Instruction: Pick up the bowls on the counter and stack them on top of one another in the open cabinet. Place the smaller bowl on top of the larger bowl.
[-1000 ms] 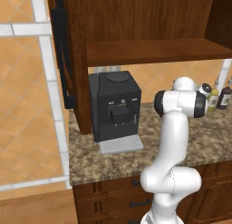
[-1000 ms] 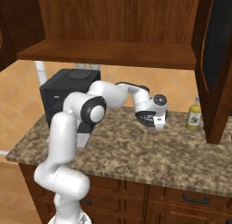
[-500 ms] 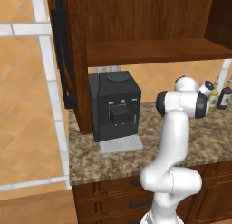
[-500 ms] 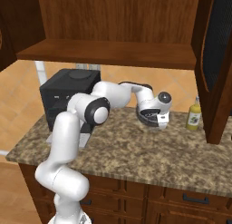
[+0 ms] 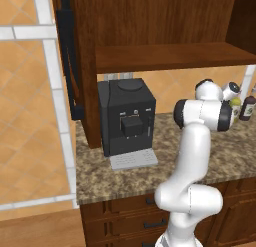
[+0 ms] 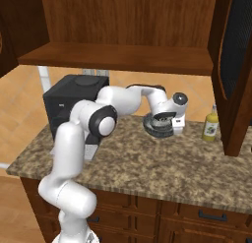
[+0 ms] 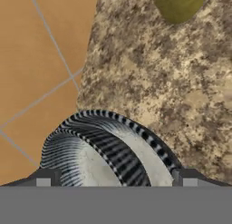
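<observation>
Nearest us, the brown-and-beige speckled granite worktop point(image 6: 147, 163) runs over dark wood drawers with black handles point(image 6: 211, 216). Our white arm reaches across it from the base, and the tool point(image 6: 166, 120) hangs low over the wide dark blue-grey glossy bowl with a finely lined outside point(image 6: 156, 127), which sits on the worktop toward its back edge. In the hand view we see that larger bowl point(image 7: 108, 150) close beneath us, its ribbed wall between the two dark fingertips point(image 7: 44, 177); the tips stand wide, one on each side of the bowl, and we cannot tell whether they touch it. Whether a second bowl lies inside we cannot tell either.

To the arm's left on the worktop stands a black boxy coffee machine point(image 5: 127, 120) with a grey drip tray point(image 5: 133, 160). Near the bowl on the other side stands a yellow-green bottle point(image 6: 210, 125); a dark bottle point(image 5: 248, 105) shows in the left base view.

Farther up, above the worktop, the dark reddish-brown wooden wall cabinet point(image 6: 123, 57) is open, its door with a long black handle point(image 5: 67, 61) swung outward.
</observation>
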